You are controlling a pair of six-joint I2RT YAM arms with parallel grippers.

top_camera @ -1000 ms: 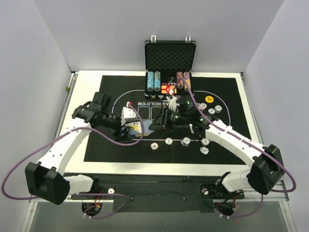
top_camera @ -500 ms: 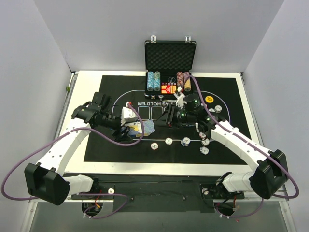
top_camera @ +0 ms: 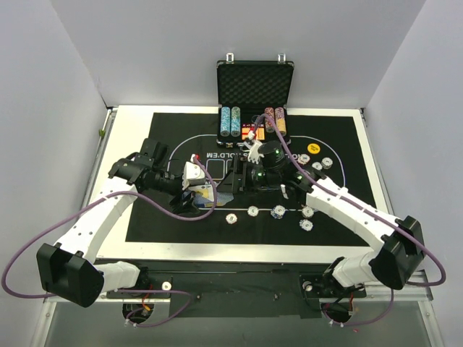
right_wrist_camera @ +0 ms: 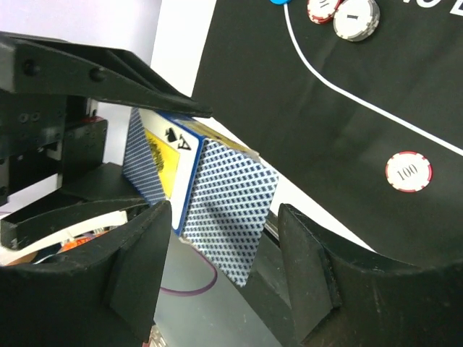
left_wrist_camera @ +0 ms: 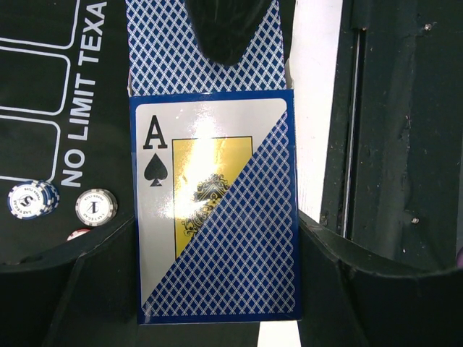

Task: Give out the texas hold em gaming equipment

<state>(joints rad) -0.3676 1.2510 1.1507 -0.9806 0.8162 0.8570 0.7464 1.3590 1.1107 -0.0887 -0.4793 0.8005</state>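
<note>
Pinching card box (left_wrist_camera: 214,173), left hand (left_wrist_camera: 217,253).

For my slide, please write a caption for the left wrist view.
Left end effector grips a card box showing the ace of spades; a blue-patterned panel of the box shows above the ace.

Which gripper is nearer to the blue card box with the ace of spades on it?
Left. The left gripper is shut on the card box, gripping its two long sides. The right gripper stands open close beside the box.
</note>
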